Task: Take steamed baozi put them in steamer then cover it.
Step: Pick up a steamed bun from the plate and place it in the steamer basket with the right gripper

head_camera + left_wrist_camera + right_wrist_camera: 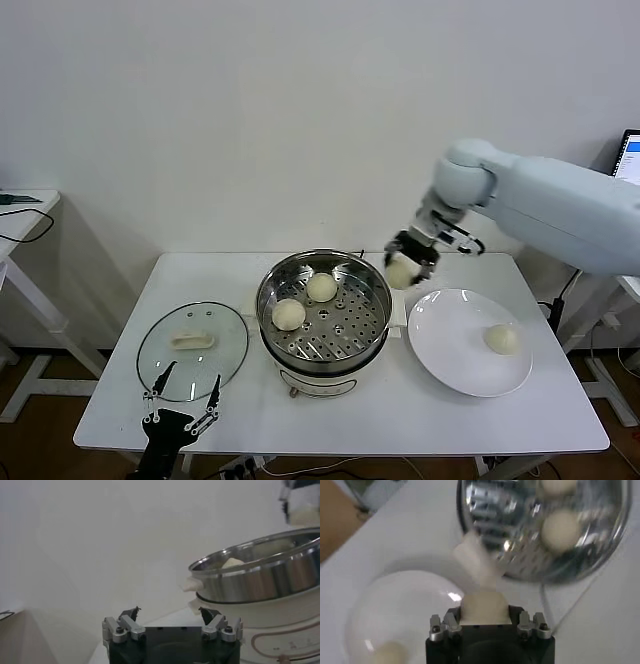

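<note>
The shiny steel steamer (372,292) stands mid-table on a cream base, with two baozi (321,287) (288,314) on its perforated tray. My right gripper (404,266) hovers just right of the steamer's rim, shut on a third baozi (484,606) squeezed between its fingers. Another baozi (501,339) rests on the white plate (450,345). The glass cover (192,350) lies flat to the left of the steamer. My left gripper (182,400) waits open at the table's front edge, just before the cover, holding nothing.
The steamer's cream handle (477,562) juts out between the pot and the plate, below my right gripper. A side table (22,215) stands off to the left, and a screen edge (629,155) shows at the far right.
</note>
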